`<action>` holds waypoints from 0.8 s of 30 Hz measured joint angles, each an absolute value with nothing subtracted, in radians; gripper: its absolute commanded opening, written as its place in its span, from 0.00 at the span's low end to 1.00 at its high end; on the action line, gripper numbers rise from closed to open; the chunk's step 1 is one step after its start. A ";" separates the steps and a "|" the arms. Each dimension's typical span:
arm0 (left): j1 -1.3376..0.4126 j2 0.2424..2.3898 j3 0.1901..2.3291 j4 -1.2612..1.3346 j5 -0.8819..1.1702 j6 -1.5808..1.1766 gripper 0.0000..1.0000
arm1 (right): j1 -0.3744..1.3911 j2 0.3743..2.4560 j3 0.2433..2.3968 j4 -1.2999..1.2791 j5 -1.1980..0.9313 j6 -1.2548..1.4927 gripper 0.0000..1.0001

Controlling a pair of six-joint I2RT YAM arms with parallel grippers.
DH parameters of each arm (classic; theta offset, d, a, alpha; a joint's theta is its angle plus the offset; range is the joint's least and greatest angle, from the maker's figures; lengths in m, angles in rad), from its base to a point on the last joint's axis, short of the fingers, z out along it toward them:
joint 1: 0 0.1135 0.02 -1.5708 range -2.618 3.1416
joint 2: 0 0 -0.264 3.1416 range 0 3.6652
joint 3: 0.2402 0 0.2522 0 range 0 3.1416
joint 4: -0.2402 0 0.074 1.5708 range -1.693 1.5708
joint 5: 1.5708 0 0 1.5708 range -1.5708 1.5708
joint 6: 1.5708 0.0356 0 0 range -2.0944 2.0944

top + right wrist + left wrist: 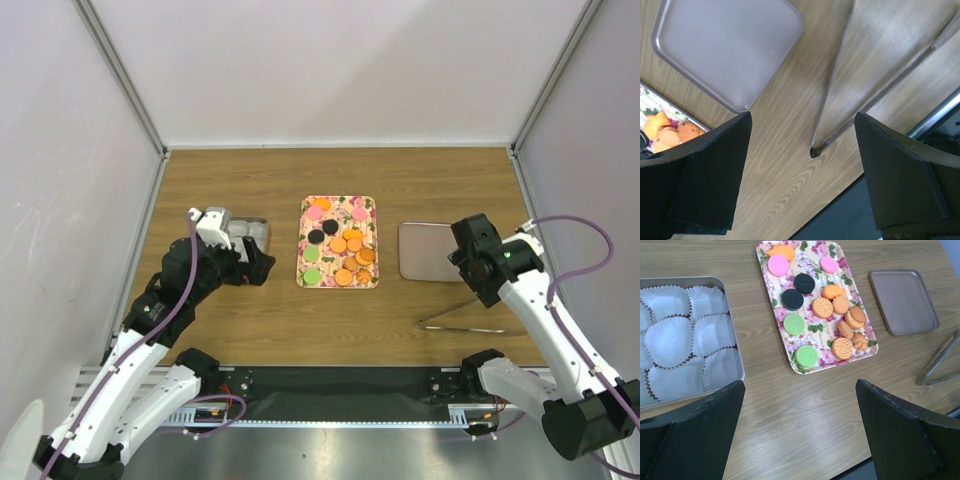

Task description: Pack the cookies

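Observation:
The cookies [339, 244] are small round discs in orange, pink, green and black, lying on the floral tray [338, 212] at the table's middle. The left wrist view shows them too [822, 307], on the tray [812, 330]. My left gripper [260, 268] is open and empty, high over bare wood between the tin and the tray [800, 430]. My right gripper [470, 268] is open and empty [802, 175], above the wood near the lid's front edge. A few orange cookies [670, 131] show at the left edge of its view.
A grey metal tin [252, 232] lined with white paper cups [670, 340] stands left of the tray. Its flat lid [430, 250] lies right of the tray [730, 45]. Metal tongs [460, 320] lie near the front right [840, 110].

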State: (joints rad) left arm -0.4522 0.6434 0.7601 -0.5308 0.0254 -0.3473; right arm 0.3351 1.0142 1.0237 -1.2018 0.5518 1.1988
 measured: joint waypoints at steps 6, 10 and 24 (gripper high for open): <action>-0.452 0.626 0.760 -0.523 0.039 -0.347 1.00 | 0.326 0.965 0.892 -1.181 0.514 1.283 0.73; -0.452 0.625 0.760 -0.519 0.039 -0.347 1.00 | 0.307 1.004 0.841 -1.142 0.501 1.295 0.72; -0.452 0.635 0.760 -0.518 0.041 -0.348 1.00 | 0.171 1.134 0.685 -0.937 0.442 1.295 0.59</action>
